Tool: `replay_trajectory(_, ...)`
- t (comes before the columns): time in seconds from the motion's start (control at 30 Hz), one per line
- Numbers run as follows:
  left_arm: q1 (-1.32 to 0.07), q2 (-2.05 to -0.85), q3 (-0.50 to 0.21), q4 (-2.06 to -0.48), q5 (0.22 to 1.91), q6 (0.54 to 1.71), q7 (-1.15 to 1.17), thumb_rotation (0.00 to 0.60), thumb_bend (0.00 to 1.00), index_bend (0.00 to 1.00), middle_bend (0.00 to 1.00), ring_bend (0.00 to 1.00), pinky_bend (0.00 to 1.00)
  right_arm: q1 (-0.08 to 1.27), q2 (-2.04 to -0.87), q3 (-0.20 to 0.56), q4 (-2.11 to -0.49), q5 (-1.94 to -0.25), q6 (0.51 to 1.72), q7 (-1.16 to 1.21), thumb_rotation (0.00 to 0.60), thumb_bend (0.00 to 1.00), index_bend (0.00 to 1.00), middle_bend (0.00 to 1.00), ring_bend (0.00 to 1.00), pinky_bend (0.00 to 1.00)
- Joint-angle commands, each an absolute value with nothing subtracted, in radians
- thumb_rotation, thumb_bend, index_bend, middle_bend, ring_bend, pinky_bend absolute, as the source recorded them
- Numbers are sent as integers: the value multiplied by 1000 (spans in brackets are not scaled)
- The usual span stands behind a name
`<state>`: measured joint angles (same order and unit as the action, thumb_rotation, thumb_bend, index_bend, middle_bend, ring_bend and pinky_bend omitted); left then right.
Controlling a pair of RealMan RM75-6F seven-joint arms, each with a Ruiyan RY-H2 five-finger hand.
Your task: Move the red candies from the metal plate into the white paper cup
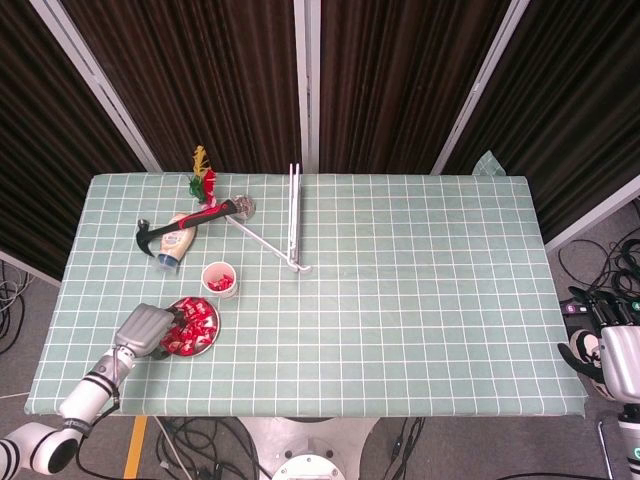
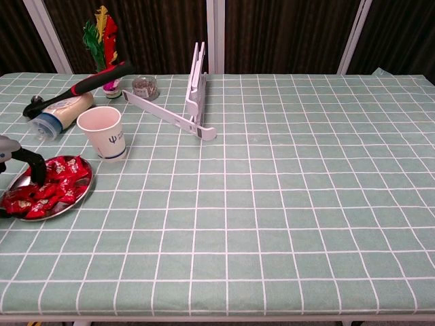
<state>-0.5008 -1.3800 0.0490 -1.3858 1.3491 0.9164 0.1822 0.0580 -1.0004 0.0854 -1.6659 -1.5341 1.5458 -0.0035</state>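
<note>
The metal plate (image 1: 214, 331) (image 2: 86, 187) lies near the front left of the table, heaped with red candies (image 1: 196, 319) (image 2: 56, 185). Just behind it stands the white paper cup (image 1: 220, 280) (image 2: 102, 133), upright, with a few red candies showing inside in the head view. My left hand (image 1: 144, 329) (image 2: 28, 165) covers the plate's left side. A dark finger reaches down onto the candies, apart from the thumb, and I see no candy lifted. My right hand (image 1: 606, 350) hangs off the table's front right corner, holding nothing.
Behind the cup lie a hammer (image 1: 190, 220) (image 2: 78, 87) across a bottle (image 1: 175, 243) (image 2: 60, 111), a small glass jar (image 2: 144, 87), a red-and-yellow feather toy (image 2: 102, 37) and a white folding stand (image 1: 290, 225) (image 2: 194, 102). The green checked cloth (image 1: 420, 300) covers the table.
</note>
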Motion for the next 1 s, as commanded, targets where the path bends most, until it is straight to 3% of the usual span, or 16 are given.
replay_trajectory(0.03, -502, -1389, 45, -1376, 1348, 911, 161, 600, 183, 497, 502, 943, 1000, 57, -999, 86, -1667, -1532, 1547, -4, 600, 110, 170, 289, 188, 445)
replay_trajectory(1.0, -507, -1379, 46, -1364, 1407, 910, 35, 600, 452, 632, 663, 955, 1000, 55, -1000, 84, -1672, -1535, 1549, -3, 600, 110, 170, 292, 188, 450)
